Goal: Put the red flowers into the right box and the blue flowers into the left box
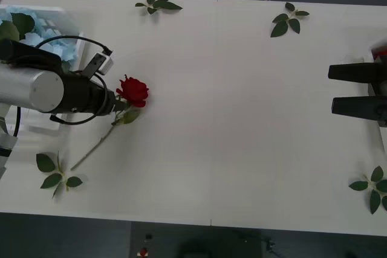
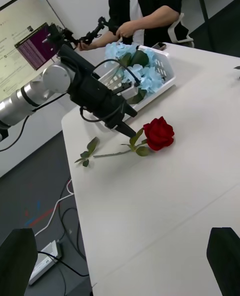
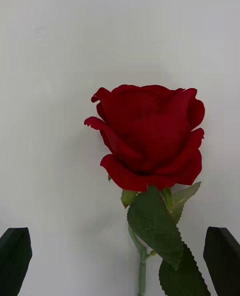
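Observation:
One red flower, a rose (image 1: pixel 134 90) (image 2: pixel 159 133) (image 3: pixel 150 136), lies on the white table, its stem running back toward the front left. My left gripper (image 1: pixel 121 106) (image 2: pixel 131 128) (image 3: pixel 120 248) is open and low over the table, its black fingers on either side of the stem just below the bloom. The left box (image 1: pixel 60 11) (image 2: pixel 167 73) at the far left holds blue flowers (image 1: pixel 42 28) (image 2: pixel 142 73). My right gripper (image 1: pixel 351 89) (image 2: pixel 120 261) hangs open at the far right. Beside it is the right box's thin edge (image 1: pixel 373 58), with a bit of red behind.
Loose green leaf sprigs lie at the back left (image 1: pixel 158 5), back right (image 1: pixel 289 19), front left (image 1: pixel 57 173) (image 2: pixel 87 152) and front right (image 1: pixel 372 188). The table's front edge (image 1: pixel 211 225) is close. Bare table lies between the rose and the right gripper.

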Robot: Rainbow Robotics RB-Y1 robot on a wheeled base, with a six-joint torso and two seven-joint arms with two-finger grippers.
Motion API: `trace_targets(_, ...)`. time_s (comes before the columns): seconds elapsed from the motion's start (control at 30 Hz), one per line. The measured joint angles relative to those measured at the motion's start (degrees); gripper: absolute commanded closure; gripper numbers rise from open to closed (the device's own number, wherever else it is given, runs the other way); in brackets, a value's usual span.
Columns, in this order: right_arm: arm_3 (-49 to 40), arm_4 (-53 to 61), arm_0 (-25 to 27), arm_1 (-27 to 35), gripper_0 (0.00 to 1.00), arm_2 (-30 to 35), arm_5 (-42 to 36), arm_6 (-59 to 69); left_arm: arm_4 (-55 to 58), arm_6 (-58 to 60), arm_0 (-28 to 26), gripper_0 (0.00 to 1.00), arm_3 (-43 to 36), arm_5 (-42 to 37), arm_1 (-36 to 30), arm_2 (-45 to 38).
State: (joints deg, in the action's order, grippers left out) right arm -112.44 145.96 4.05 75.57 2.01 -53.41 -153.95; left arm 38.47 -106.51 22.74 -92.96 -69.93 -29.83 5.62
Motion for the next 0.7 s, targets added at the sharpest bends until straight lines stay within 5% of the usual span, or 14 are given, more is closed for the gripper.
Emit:
trace_targets(0.27,0.0,0.0,0.0,0.0,0.0,0.0,0.0,0.0,-4.0,0.0,2.0,0.0,8.0,6.2,1.5,6.2)
trace_targets(0.7,0.0,0.0,0.0,0.0,0.0,0.0,0.0,0.0,-13.7,0.0,2.0,0.0,8.2,7.2,5.2,7.9)
